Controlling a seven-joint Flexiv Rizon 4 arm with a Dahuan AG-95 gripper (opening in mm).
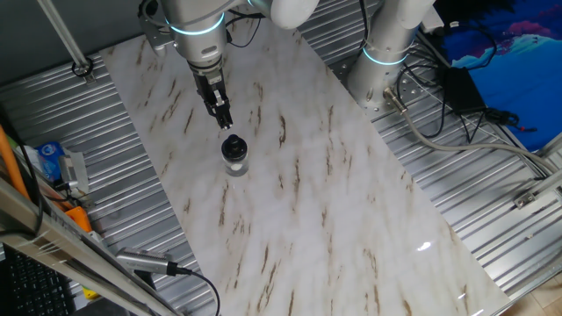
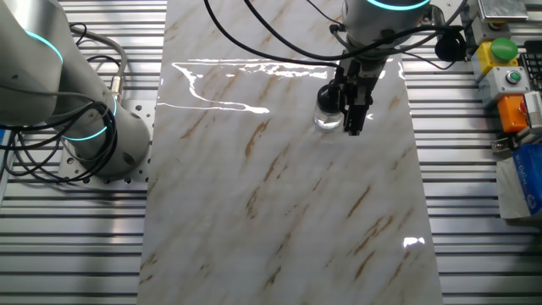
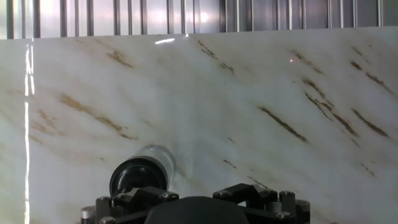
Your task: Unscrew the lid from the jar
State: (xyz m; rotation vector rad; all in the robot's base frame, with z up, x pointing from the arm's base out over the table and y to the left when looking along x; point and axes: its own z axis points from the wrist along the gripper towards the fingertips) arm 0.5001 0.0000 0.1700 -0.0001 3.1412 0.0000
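You have the jar point(image 1: 234, 162) standing upright on the marble table point(image 1: 334, 202), left of centre in one fixed view, with the lid point(image 1: 233, 146) on top of it. The gripper point(image 1: 226, 124) hangs just above and to the upper left of the lid there, its dark fingers pointing down at the cap, and you can see a small gap between the tips and the lid. From that angle the fingers look close together, but you cannot tell for sure whether they are parted or closed; they hold nothing.

In the other fixed view, look to the upper right of the frame: the gripper point(image 2: 356, 127) overlaps the right side of the jar point(image 2: 327, 120), and the lid point(image 2: 328, 99) shows as a dark disc to the left of the fingers.

In the hand view the lid point(image 3: 138, 177) sits at the lower left, with the clear jar point(image 3: 163, 157) body behind it, and the gripper's black base fills the bottom edge
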